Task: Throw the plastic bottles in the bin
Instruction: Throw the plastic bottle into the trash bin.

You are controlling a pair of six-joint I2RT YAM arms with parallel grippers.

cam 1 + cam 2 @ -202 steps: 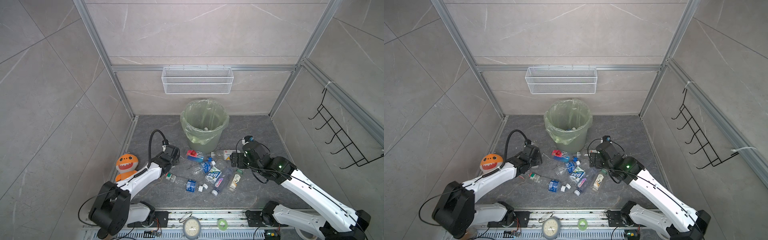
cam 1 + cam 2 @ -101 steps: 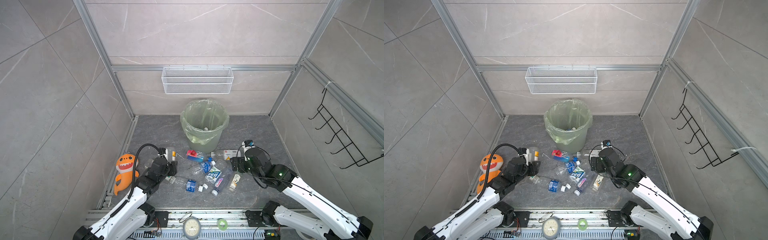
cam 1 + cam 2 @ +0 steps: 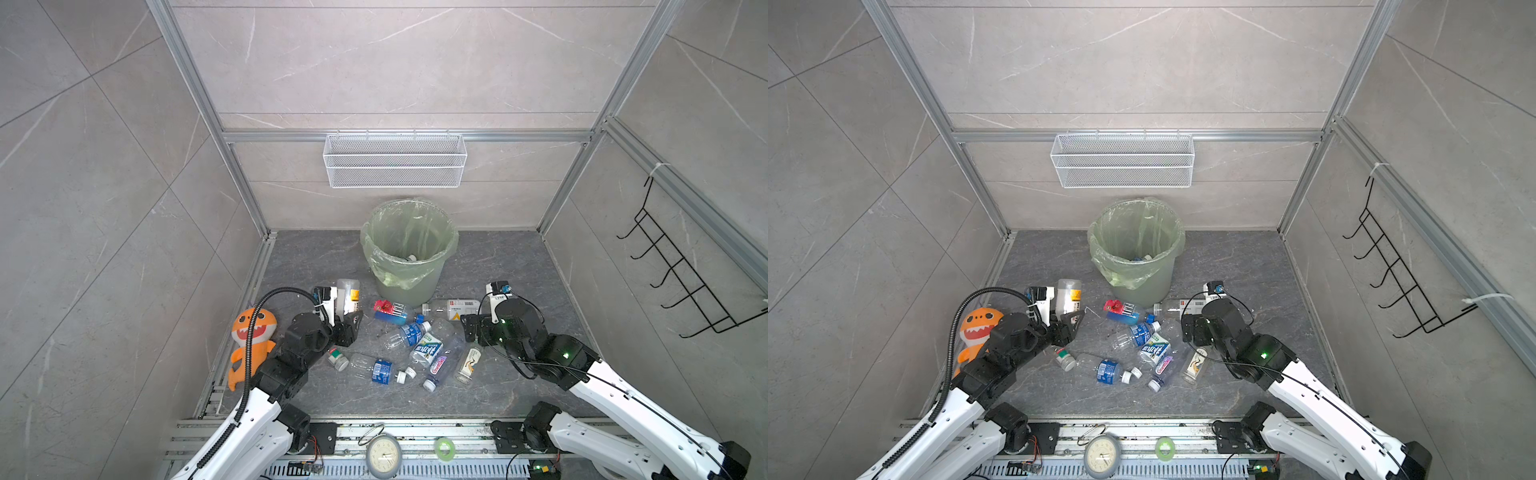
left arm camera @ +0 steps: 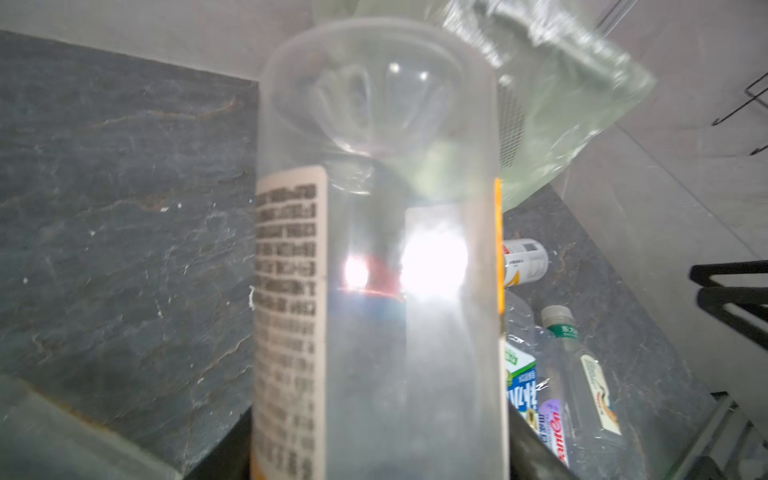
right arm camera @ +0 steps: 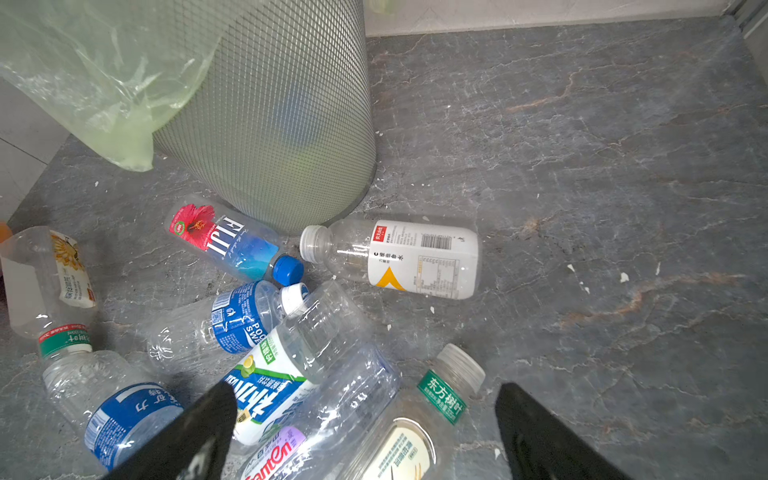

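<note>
My left gripper [image 3: 345, 318] [image 3: 1068, 319] is shut on a clear plastic bottle [image 3: 348, 293] [image 3: 1069, 295] with a white and yellow label, held up off the floor to the left of the bin [image 3: 409, 291] [image 3: 1140, 291]. In the left wrist view that bottle [image 4: 374, 257] fills the frame between the jaws. Several more plastic bottles lie in front of the bin, among them a red-and-blue one [image 3: 392, 311] [image 5: 224, 241] and a white-labelled one [image 3: 453, 307] [image 5: 415, 257]. My right gripper [image 3: 468, 332] [image 5: 368, 401] hangs open over a green-labelled bottle [image 5: 440, 401].
An orange plush shark [image 3: 251, 332] lies by the left wall. A white wire basket [image 3: 395, 162] hangs on the back wall and a black hook rack [image 3: 673, 270] on the right wall. A clock [image 3: 384, 455] and a tape roll [image 3: 444, 448] sit on the front rail.
My left arm has swung round so its forearm now comes from the front, and the bottle in its gripper has risen. The right gripper has stayed about where it was.
</note>
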